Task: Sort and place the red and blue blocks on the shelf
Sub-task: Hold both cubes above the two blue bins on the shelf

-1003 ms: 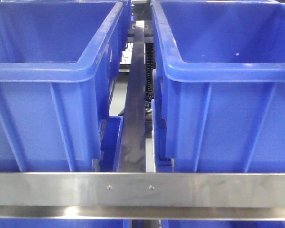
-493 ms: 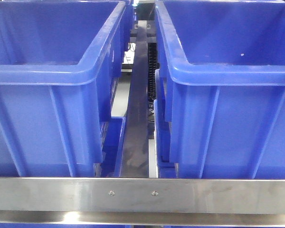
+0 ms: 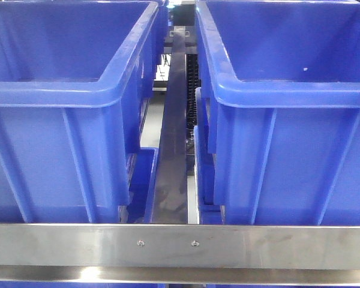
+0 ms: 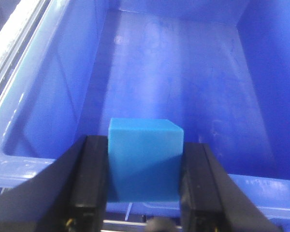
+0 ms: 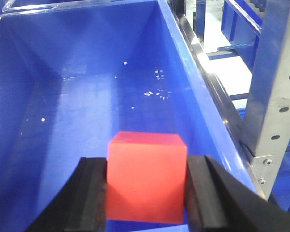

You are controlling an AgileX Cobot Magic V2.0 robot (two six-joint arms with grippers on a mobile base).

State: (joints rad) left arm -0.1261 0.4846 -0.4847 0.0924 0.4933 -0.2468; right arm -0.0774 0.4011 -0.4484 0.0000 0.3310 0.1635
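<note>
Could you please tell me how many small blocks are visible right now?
2. The blue block is between the left fingers, the red block between the right fingers; others may be hidden.

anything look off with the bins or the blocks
Nothing serious. The only oddity is a scatter of white specks on the floor of the bin ahead of the red block. That block sits square in the right gripper, the blue block square in the left gripper.

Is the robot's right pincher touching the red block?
Touching. The right wrist view shows the right gripper with its black fingers pressed against both sides of the red block, no gap, holding it over the blue bin.
</note>
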